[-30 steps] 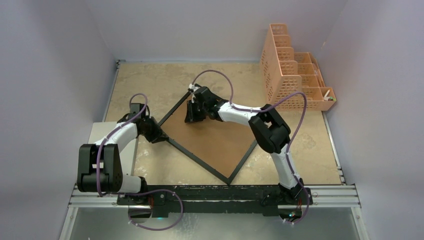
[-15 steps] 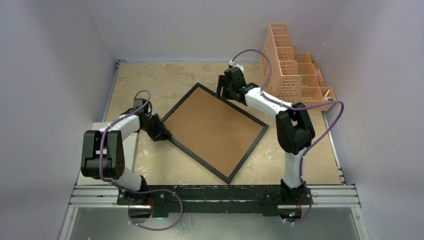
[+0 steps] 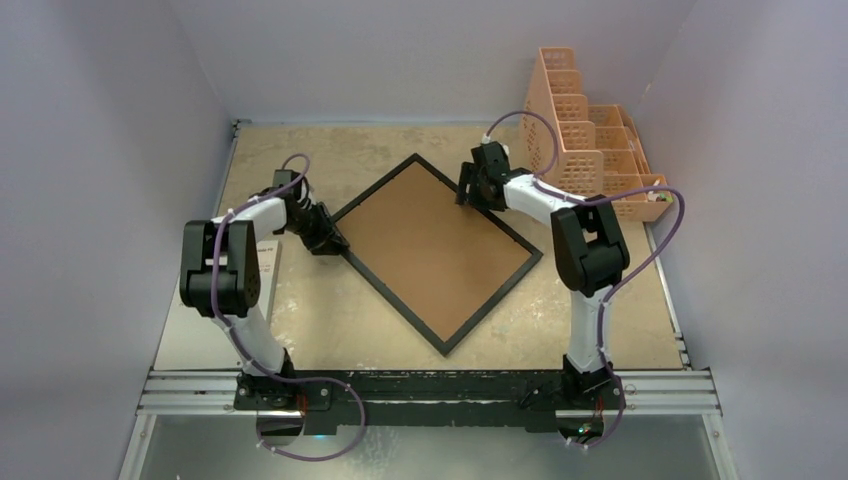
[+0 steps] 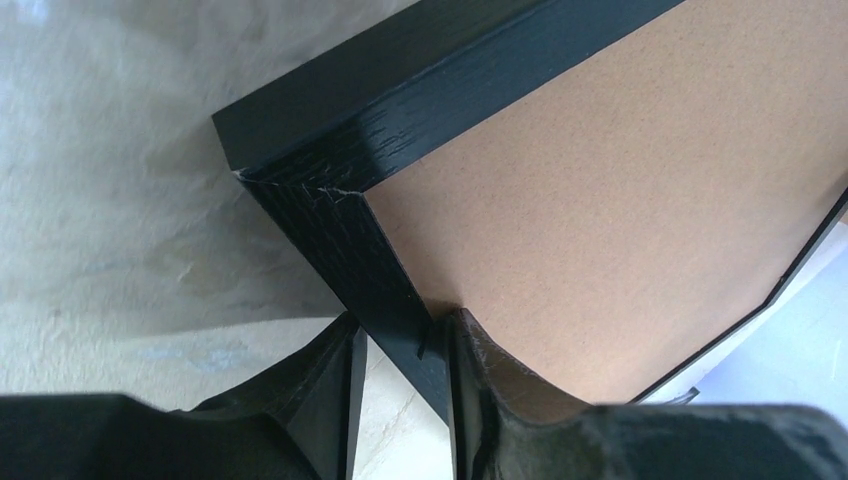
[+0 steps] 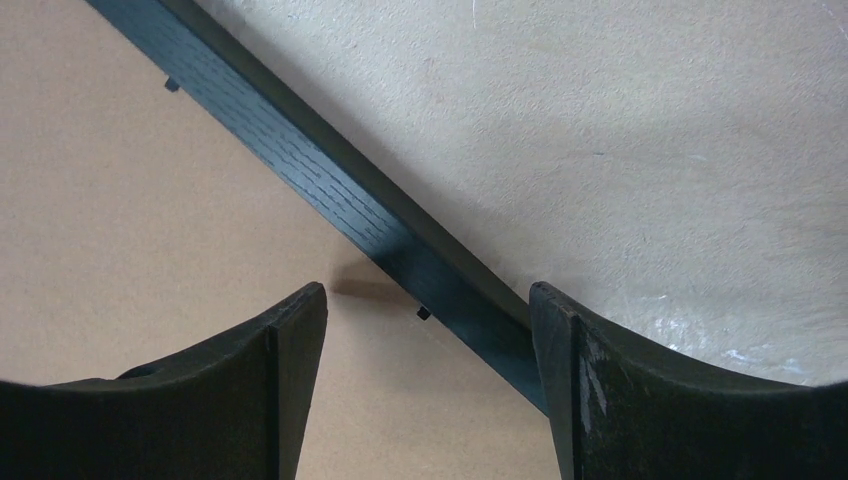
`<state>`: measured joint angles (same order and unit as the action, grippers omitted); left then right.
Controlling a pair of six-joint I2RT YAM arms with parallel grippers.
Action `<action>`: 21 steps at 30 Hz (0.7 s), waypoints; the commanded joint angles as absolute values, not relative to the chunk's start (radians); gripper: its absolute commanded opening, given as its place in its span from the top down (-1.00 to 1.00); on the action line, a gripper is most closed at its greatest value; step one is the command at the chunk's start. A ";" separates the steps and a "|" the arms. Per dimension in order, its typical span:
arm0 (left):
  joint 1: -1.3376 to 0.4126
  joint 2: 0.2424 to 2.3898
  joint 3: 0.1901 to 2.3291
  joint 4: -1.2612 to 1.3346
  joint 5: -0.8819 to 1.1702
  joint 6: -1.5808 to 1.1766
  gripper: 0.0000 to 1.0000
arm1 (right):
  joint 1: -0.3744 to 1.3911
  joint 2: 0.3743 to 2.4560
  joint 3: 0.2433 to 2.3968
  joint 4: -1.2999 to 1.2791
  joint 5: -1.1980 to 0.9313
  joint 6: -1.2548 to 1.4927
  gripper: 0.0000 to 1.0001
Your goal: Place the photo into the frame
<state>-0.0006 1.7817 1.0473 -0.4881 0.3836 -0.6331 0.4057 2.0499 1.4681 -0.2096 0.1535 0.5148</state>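
Note:
The frame lies flat on the table, turned like a diamond, brown board back up. My left gripper straddles its lower-left black rail just below the left corner. In the left wrist view that rail runs slantwise between the fingers of the left gripper, with a slit of table showing beside one finger, so the jaws stand loosely open around it. My right gripper hovers over the upper-right rail. It is wide open, with board under one finger and table under the other. The photo is hidden.
A peach mesh organizer stands at the back right, close behind the right arm. A pale flat sheet lies at the table's left edge under the left arm. Purple walls close in on three sides.
The frame swung and slid toward the back and now lies flat. The right gripper moved from over the board to the upper-right rail and opened wide. The left jaws loosened on the rail.

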 commanded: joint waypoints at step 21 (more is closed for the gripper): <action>-0.005 1.748 1.147 -0.372 0.409 -0.416 -0.30 | 0.408 1.794 1.069 -0.214 -0.225 0.534 -0.51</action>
